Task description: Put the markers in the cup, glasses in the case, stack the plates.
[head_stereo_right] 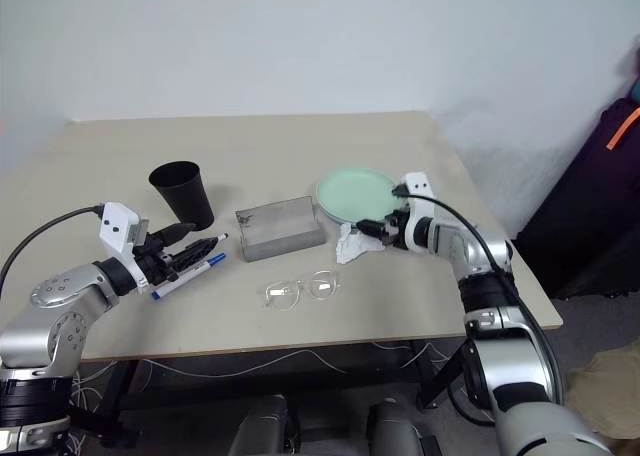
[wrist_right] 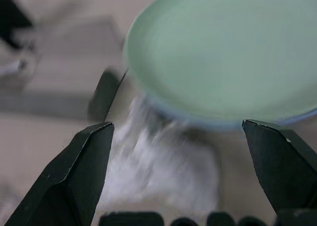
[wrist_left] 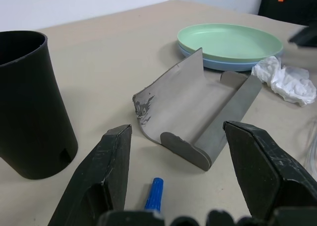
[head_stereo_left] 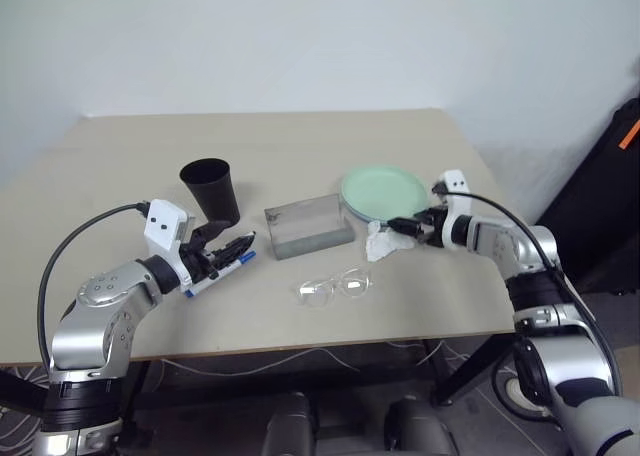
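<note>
The worktop (head_stereo_left: 300, 146) is smooth, matt beige board. The cup (head_stereo_left: 211, 189) looks like matt black plastic. The mint-green plate (wrist_left: 229, 41) and the light-blue plate (wrist_left: 218, 63) under it have a smooth, satin plastic look. The case (wrist_left: 198, 107) is dull grey, scuffed at one corner. The tissue (wrist_left: 286, 81) is crumpled white paper. The glasses (head_stereo_left: 335, 287) are clear, glossy plastic.

cup (head_stereo_left: 210, 188): worktop (head_stereo_left: 120, 176) left | case (head_stereo_left: 309, 226): centre, right of cup | plates (head_stereo_left: 384, 191): stacked, right of and behind case | tissue (head_stereo_left: 385, 240): just before plates | glasses (head_stereo_left: 335, 287): before case | markers (head_stereo_left: 222, 263): before cup
</note>
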Tool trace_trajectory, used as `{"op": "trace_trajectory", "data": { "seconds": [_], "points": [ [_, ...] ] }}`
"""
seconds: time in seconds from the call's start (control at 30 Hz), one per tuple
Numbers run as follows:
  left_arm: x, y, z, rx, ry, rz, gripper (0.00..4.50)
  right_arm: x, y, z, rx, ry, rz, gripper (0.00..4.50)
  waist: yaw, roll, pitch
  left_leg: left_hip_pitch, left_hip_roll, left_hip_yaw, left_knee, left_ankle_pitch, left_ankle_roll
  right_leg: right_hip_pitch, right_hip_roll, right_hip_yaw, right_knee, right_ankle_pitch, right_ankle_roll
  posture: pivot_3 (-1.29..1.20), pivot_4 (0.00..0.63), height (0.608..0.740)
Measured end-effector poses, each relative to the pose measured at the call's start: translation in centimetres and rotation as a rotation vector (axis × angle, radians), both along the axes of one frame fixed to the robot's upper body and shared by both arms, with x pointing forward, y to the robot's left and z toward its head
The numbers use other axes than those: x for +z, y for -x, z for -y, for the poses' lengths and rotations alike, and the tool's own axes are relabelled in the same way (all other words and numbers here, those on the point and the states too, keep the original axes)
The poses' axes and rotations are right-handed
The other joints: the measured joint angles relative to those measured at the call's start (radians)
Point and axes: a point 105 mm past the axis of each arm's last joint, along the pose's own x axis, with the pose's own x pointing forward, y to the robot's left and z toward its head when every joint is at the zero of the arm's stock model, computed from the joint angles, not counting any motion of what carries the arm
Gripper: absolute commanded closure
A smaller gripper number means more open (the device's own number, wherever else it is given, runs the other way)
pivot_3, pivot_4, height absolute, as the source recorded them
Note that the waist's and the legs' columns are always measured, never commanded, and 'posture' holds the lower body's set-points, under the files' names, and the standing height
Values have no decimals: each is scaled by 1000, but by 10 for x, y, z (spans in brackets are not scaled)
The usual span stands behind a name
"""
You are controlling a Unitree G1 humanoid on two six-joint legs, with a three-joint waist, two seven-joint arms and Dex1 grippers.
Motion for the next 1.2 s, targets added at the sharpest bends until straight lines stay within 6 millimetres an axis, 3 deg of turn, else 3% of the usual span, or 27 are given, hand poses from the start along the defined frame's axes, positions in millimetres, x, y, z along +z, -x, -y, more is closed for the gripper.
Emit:
{"op": "trace_trajectory", "data": {
  "seconds": [0.17, 0.67, 0.8, 1.13, 1.2],
  "points": [
    [0, 0, 0, 0, -1, 5, 1394, -11, 14, -16, 109, 62, -11, 17, 0, 0, 0, 0, 0, 0, -1, 0, 0, -1, 0, 0, 0, 0, 0, 0, 0, 649],
    [-3, 2, -2, 7, -1, -4, 1394, -29, 4, -32, 129, 169, 105, 17, 9, 0, 0, 0, 0, 2, -4, 0, 0, -1, 0, 0, -2, 0, 0, 0, 0, 649],
    [-3, 2, -2, 12, -2, -4, 1394, -30, 3, -32, 130, 181, 121, 898, 9, 0, 0, 0, 1, 2, -4, 0, 0, -2, 0, 0, -2, 0, 0, 0, 0, 649],
    [-3, 1, -3, 20, -2, -3, 1394, -31, -6, -37, 97, 179, 142, 4458, 7, 0, 0, 0, 1, 2, -4, 0, 0, -2, 0, 0, -2, 0, 0, 0, 0, 649],
    [-3, 1, -3, 23, -2, -2, 1394, -31, -6, -37, 96, 177, 143, 4487, 7, 0, 0, 0, 1, 2, -4, 0, 0, -2, 0, 0, -2, 0, 0, 0, 0, 649]
  ]
}}
